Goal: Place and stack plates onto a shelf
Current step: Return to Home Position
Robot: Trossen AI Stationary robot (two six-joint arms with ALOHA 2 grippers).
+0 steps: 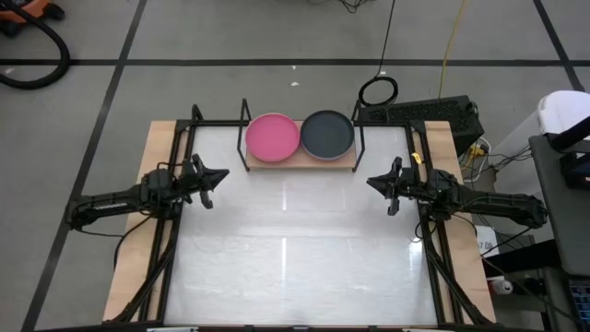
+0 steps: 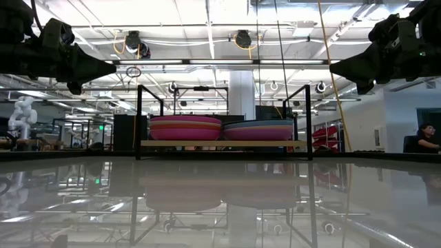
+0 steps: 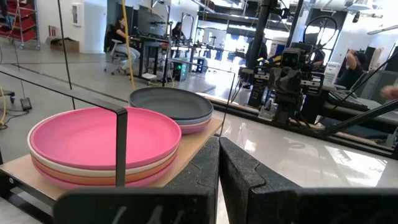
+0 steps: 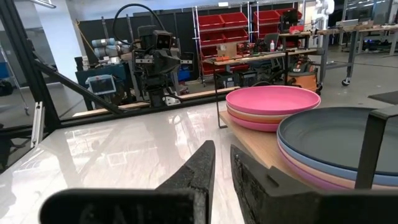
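Observation:
Two stacks of plates rest on the light-wood shelf [image 1: 300,159] at the table's far edge. The left stack [image 1: 273,136] has a magenta plate on top; the right stack [image 1: 327,133] has a black plate on top. Both stacks also show in the left wrist view [image 3: 102,138] [image 3: 171,102] and the right wrist view [image 4: 273,99] [image 4: 339,137]. My left gripper [image 1: 210,187] hovers above the table's left side, shut and empty. My right gripper [image 1: 380,191] hovers above the table's right side, its fingers nearly together, empty.
The shelf's thin black frame posts [image 1: 245,124] [image 1: 358,129] rise at its ends. The white tabletop [image 1: 295,249] spreads between the arms and toward the near edge. Cables and a black box [image 1: 433,112] lie on the floor beyond the table's far right corner.

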